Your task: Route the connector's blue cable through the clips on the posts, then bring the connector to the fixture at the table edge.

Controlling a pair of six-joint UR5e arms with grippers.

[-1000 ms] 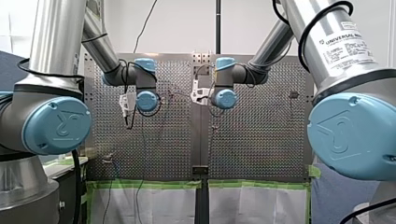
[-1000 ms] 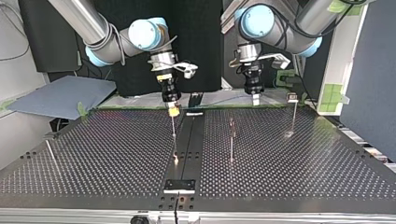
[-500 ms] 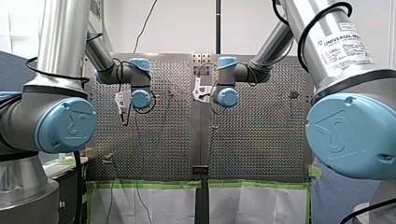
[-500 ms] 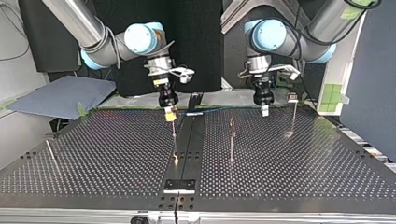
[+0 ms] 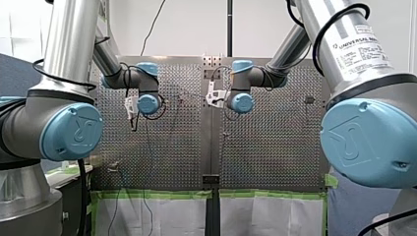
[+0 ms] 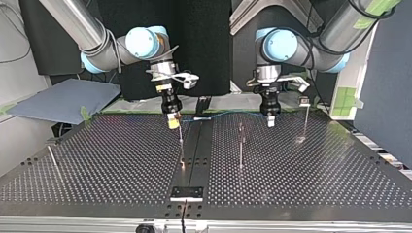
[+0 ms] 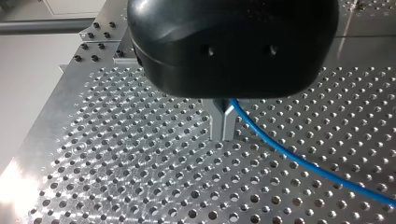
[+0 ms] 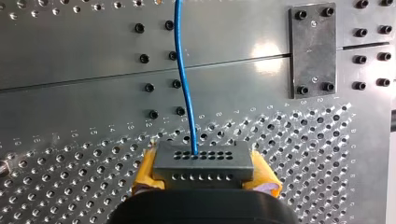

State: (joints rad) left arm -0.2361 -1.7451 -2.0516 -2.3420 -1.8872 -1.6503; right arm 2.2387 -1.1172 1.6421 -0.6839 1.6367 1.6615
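Hanging above the counter (image 6: 316, 174) at the top view's far side, the grey connector (image 8: 201, 161) sits clenched between my right jaws' yellow pads (image 8: 144, 171). Its blue cable (image 8: 184, 88) runs to my left jaws, pinched on it. Thin posts (image 6: 240, 145) stand nearer.

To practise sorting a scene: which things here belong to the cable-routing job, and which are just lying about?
Job: blue cable, connector, posts, dark plate at the table edge, left hand, right hand.
Lying about: grey sheet, green tape.
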